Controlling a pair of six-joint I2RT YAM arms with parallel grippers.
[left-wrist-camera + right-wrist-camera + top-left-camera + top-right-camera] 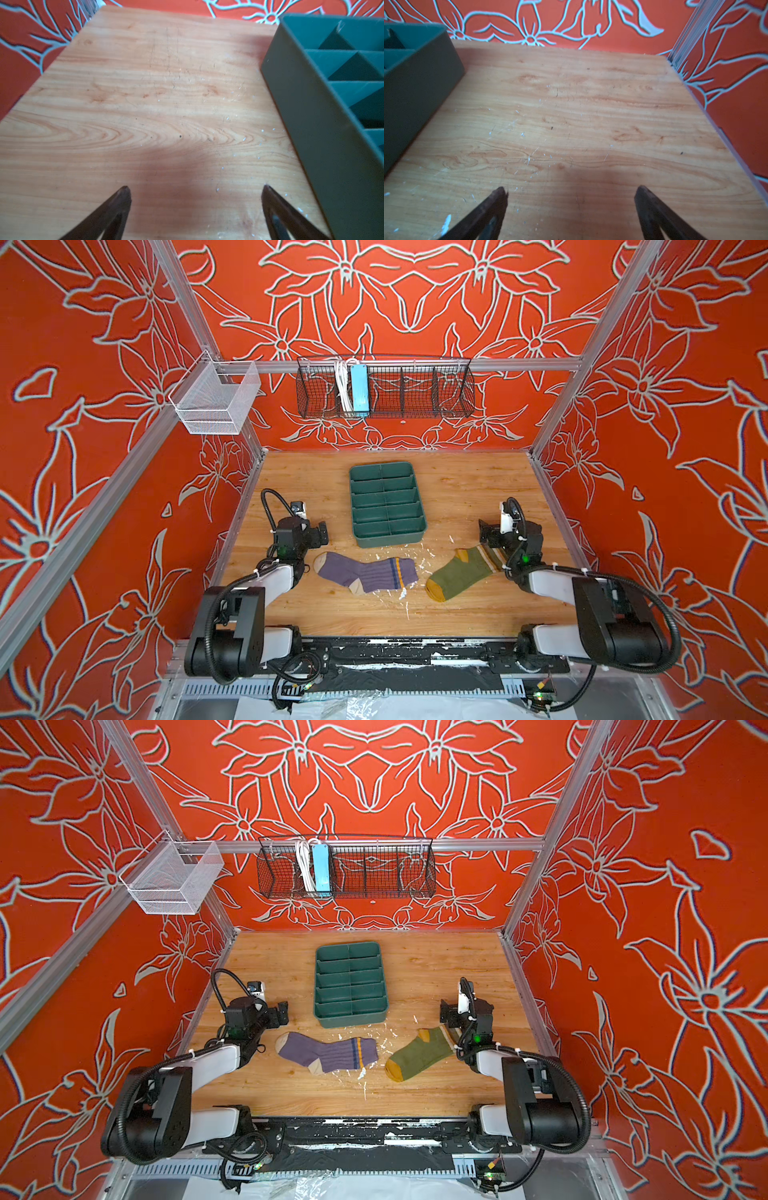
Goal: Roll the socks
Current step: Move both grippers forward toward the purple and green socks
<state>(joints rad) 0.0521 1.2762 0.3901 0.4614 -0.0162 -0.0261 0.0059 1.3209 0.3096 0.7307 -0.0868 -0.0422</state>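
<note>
Red walls printed with pale flower outlines close in a wooden tabletop [457, 489] on three sides. A black wire basket [415, 393] hangs on the back wall and holds a blue power strip [359, 389]. A white mesh basket [212, 400] hangs on the frame above the back left corner.

A dark green divided tray [388, 537] stands in the middle of the tabletop, nearer the back edge, and its compartments look empty in both top views.

Both socks lie flat and unrolled between the tray and the edge where the arms are mounted. The purple sock [365, 572] is left of the middle. Its beige toe points toward the left edge and its navy and yellow striped cuff toward the centre. The olive green sock [461, 572] is right of the middle, set at a slant, with its mustard toe toward the mounting edge. Its striped cuff runs toward the right edge, where the right arm covers part of it. The two socks are near each other but apart, with white flecks [419, 562] scattered on the wood between them.

The left gripper [195, 189] hovers over bare wood just left of the tray, its jaws spread wide and holding nothing. The right gripper [571, 189] hovers over bare wood to the right of the tray, its jaws also spread and empty. Neither gripper touches a sock.
</note>
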